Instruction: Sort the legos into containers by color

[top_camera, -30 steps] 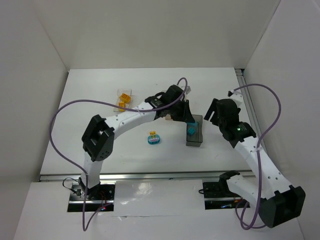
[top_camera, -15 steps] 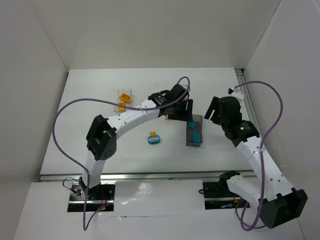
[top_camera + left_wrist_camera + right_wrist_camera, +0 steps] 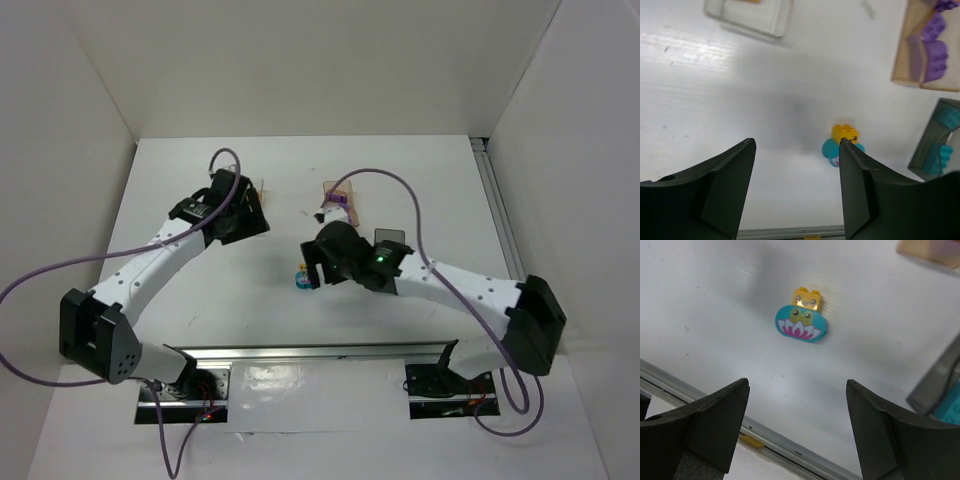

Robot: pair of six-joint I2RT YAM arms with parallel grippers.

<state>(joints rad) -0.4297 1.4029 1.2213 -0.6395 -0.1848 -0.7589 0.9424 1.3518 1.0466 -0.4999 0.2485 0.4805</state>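
- One white bench (image 3: 450, 180) carried everything, with walls along its far, left and right edges.
- Two arms reached in from the near edge. The left arm (image 3: 150, 265) stretched toward the left half of the bench, and the right arm (image 3: 450, 285) bent across to the middle.
- Both claws stood wide with nothing between their fingers. The left claw (image 3: 796, 145) hung over bare bench beside the clear container. The right claw (image 3: 796, 385) hung above the loose pieces.
- Three containers sat around the middle of the bench, well in from every edge.
- The clear container (image 3: 775, 22) was the one nearest the left edge.
- The orange-tan container (image 3: 902, 55) sat near the centre and held purple legos (image 3: 935, 50).
- The dark grey container (image 3: 925, 145) sat just beside it toward the right and near edges. It held teal legos (image 3: 946, 150) and was partly hidden by the right arm in the top view.
- One teal oval piece (image 3: 801, 327) with a white and pink flower print lay flat on the bench. It lay about midway between the left and right edges, closer to the near edge, outside every container.
- One yellow lego (image 3: 807, 297) touched that piece's far rim. Whether the two were clipped together could not be told.
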